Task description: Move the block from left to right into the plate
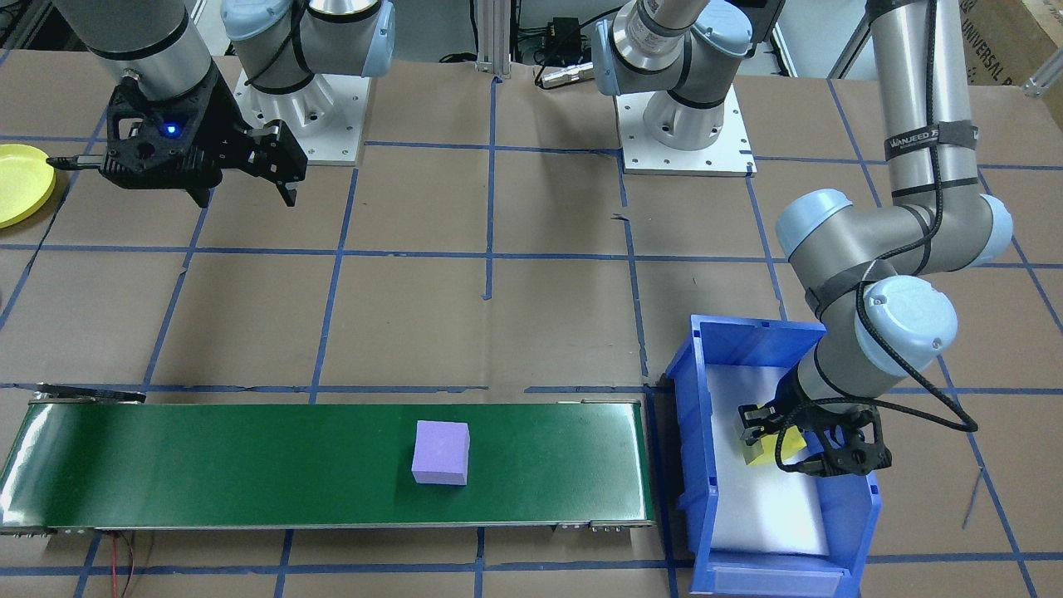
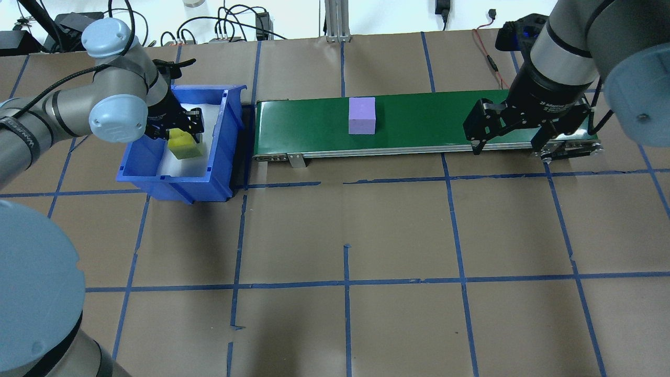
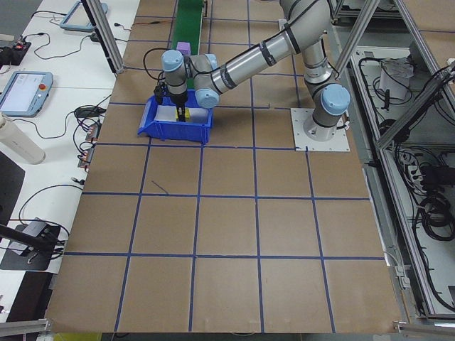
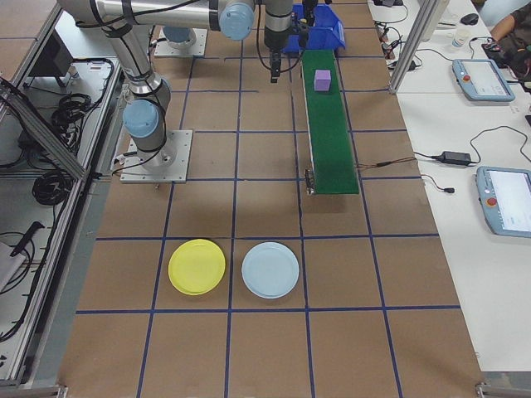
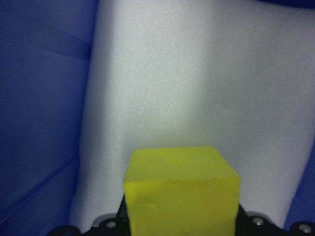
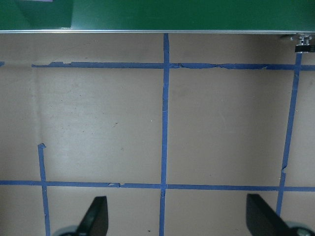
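Observation:
My left gripper (image 2: 183, 137) reaches down into the blue bin (image 2: 172, 180) and is shut on a yellow foam block (image 2: 184, 145). In the left wrist view the yellow block (image 5: 181, 189) fills the bottom centre, over the bin's white liner (image 5: 197, 88). A purple block (image 2: 362, 115) lies on the green conveyor belt (image 2: 419, 120), near its middle. My right gripper (image 2: 510, 152) hangs open and empty over the table beside the belt's right end, its fingers (image 6: 96, 219) spread wide. The yellow plate (image 4: 197, 267) sits far off on the robot's right, also at the front-facing view's left edge (image 1: 21, 183).
A pale blue plate (image 4: 270, 270) lies beside the yellow one. The bin butts against the belt's left end. Blue tape lines grid the brown table (image 2: 398, 235). Both arm bases (image 1: 685, 133) stand behind the belt.

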Controlling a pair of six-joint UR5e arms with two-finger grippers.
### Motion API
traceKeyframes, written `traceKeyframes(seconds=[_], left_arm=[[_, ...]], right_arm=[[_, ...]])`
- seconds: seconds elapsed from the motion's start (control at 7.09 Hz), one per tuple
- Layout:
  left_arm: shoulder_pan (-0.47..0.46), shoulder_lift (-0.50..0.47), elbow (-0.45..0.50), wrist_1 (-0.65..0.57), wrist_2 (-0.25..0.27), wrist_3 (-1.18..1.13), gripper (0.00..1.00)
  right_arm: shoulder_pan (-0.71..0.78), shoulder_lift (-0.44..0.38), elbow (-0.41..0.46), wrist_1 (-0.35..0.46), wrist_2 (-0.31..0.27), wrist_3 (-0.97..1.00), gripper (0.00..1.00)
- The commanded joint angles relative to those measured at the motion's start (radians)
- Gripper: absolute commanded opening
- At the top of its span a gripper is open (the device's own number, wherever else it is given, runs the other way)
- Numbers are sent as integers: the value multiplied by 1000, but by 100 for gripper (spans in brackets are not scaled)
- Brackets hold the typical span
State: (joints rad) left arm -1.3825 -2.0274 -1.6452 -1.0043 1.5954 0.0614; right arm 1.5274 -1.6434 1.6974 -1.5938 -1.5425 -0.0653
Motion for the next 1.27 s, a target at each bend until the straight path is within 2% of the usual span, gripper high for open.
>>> traceKeyframes(seconds=[0.0, 0.14, 0.28, 0.42, 0.71, 0.85, 1.13], left_arm=[[-6, 91, 62, -108, 0, 3, 20], [-44, 128, 130, -208, 0, -2, 20], [-147, 133, 160, -223, 0, -32, 20], [-253, 118, 171, -199, 0, -88, 20], [-373, 19, 176, -105, -6, -92, 20], [-403, -47, 177, -46, 0, -97, 20], [-403, -73, 170, -34, 0, -119, 21]], right_arm=[[-6, 42, -19, -55, 12, 10, 100], [-15, 88, -37, -101, 18, 16, 100], [-23, 172, -70, -177, 81, 39, 100], [-24, 244, -112, -214, 106, 51, 100], [-24, 325, -194, -216, 120, 88, 100], [-24, 356, -200, -247, 154, 104, 100], [-24, 416, -206, -313, 172, 150, 100]])
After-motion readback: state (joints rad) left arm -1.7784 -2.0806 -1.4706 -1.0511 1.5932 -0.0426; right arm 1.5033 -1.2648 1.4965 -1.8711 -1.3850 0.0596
